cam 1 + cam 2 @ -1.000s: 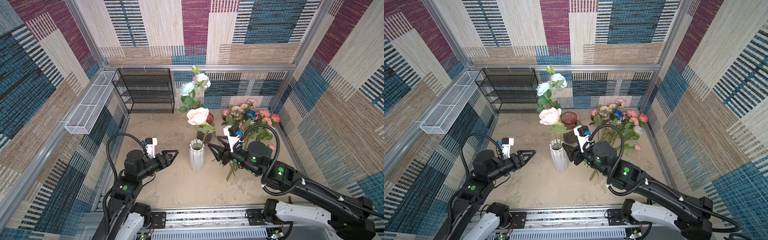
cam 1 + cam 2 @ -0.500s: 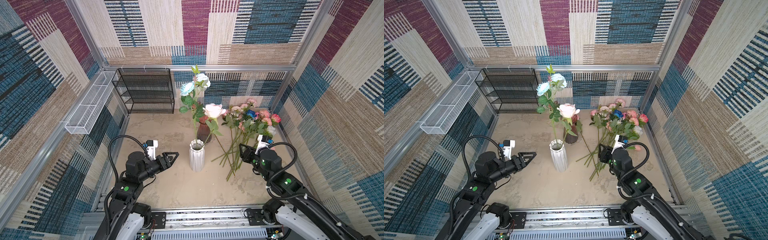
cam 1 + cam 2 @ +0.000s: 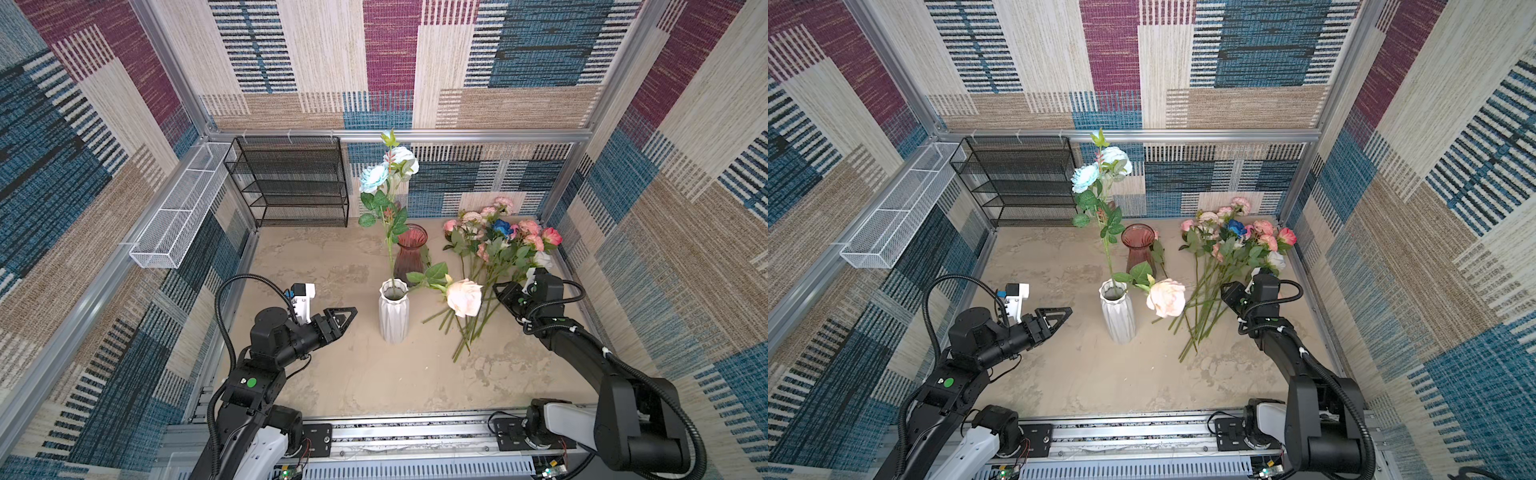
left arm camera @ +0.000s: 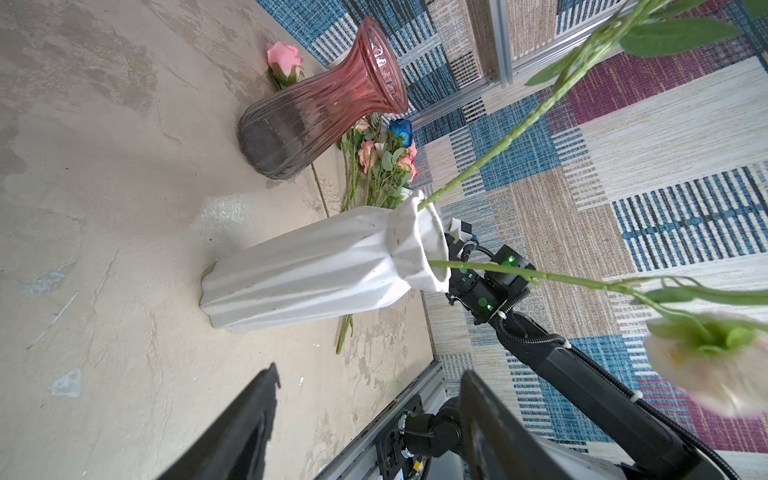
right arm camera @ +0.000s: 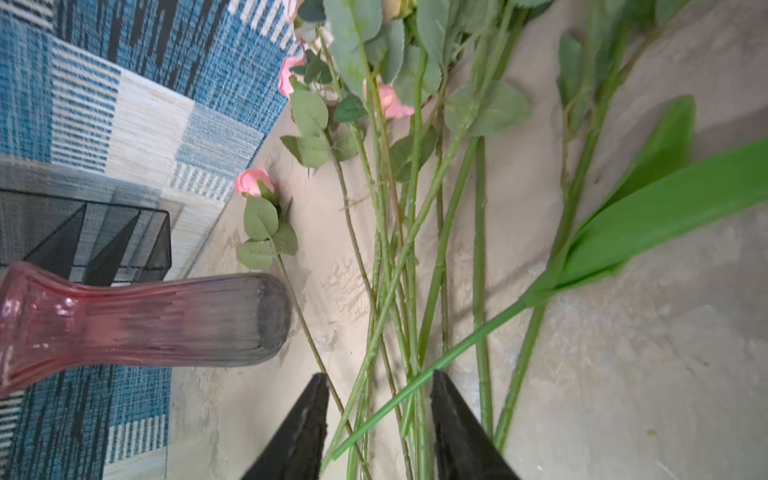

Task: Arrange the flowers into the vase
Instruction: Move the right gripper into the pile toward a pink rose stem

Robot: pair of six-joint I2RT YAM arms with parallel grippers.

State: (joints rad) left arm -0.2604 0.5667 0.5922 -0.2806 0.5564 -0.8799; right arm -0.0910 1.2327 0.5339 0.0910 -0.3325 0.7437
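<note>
had left jaws wide, empty, 9 o'clock of vase; had right jaws part open astride stems at 3 o'clock, clamping none; saw most flowers heaped on bench, few in vase.

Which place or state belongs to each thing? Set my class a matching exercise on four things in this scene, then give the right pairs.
Things:
1. white vase
2. pink glass vase
3. black mesh shelf
4. loose flowers

Places or states:
A. against the back wall
B. lying flat in a heap
C. holding stems
D. see-through, no stems in it

Pairs: 1-C, 2-D, 3-A, 4-B
</note>
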